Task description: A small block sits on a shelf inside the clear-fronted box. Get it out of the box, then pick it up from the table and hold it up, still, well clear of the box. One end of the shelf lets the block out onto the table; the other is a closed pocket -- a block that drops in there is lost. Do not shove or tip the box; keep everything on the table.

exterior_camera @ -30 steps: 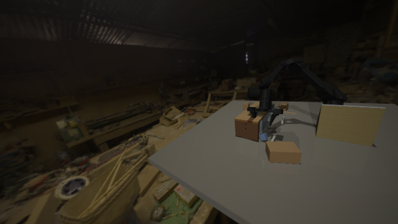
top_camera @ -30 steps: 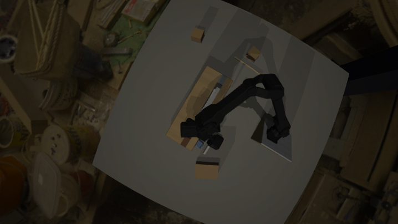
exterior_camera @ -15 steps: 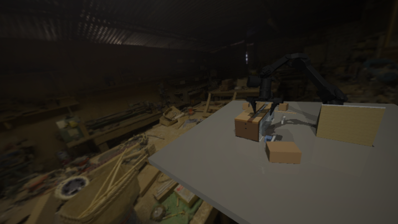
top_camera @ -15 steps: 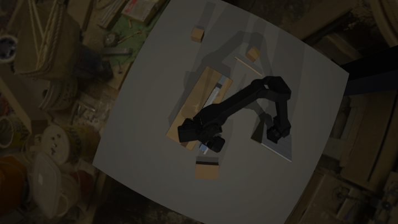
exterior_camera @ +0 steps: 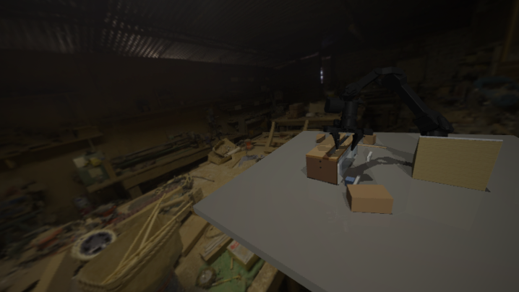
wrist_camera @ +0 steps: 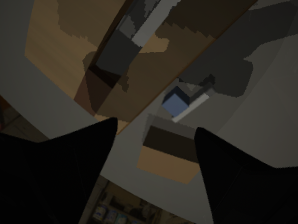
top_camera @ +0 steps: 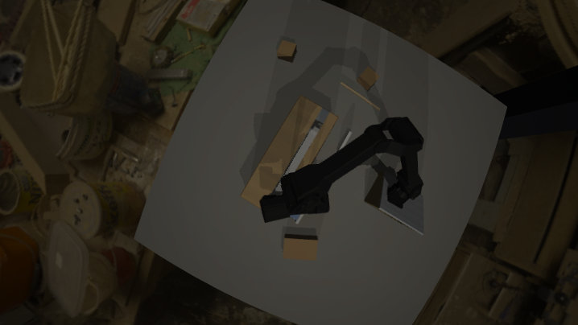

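Observation:
The small blue block [top_camera: 295, 217] [exterior_camera: 349, 179] [wrist_camera: 175, 103] lies on the table just outside the box, by its near end on the clear-fronted side and close beside a short white strip [exterior_camera: 357, 180] [wrist_camera: 192, 107]. The wooden box [top_camera: 272, 155] [exterior_camera: 321, 169] [wrist_camera: 55, 37] stands upright, with a long slot in its top. My gripper [exterior_camera: 344, 149] [wrist_camera: 156, 128] is open with nothing between its fingers. It points down above the near part of the box, higher than the block. The arm hides the fingertips in the top view.
A large brown block [top_camera: 300, 248] [exterior_camera: 371, 200] [wrist_camera: 166, 167] stands in front of the blue block. A second white strip [top_camera: 344, 139] [exterior_camera: 369, 156] and a thin stick [top_camera: 359, 96] lie on the clear-front side. Two small brown blocks [top_camera: 286, 48] [top_camera: 368, 76] are farther off. An upright panel [exterior_camera: 457, 163] stands near the arm's base.

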Robot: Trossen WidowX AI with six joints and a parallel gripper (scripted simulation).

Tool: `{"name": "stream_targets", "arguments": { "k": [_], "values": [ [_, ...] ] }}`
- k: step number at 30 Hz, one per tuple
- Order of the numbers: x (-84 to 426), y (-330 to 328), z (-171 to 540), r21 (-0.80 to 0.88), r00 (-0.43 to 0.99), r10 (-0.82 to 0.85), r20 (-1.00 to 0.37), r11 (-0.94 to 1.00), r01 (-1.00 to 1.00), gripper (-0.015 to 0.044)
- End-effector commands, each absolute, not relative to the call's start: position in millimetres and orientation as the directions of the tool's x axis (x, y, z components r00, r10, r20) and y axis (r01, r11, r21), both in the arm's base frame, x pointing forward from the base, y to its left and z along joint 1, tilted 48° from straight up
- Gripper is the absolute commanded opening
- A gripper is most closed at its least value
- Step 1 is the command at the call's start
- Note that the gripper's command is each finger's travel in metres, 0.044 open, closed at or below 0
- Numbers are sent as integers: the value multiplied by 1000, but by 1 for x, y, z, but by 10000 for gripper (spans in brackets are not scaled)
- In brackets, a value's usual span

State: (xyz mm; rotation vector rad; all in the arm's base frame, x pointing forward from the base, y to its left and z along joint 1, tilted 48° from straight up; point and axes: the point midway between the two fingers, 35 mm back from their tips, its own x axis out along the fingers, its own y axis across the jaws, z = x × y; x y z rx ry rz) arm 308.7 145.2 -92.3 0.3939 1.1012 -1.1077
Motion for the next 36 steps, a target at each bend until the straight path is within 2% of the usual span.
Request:
{"name": "stream_targets", "arguments": {
  "k": [1, 4, 11, 19, 28, 36],
  "values": [
    [301, 155, -98, -544, 84, -572, -816, 809, 221, 285],
    [299, 158, -100, -596, 107, -590, -801, 802, -35, 285],
    [296, 162, -103, -612, 138, -610, -780, 698, -373, 285],
    [292, 166, -105, -547, 174, -630, -757, 465, -696, 285],
    [288, 170, -108, -373, 214, -649, -730, 116, -921, 285],
    [286, 174, -110, -144, 245, -661, -709, -205, -968, 285]
  ]
}}
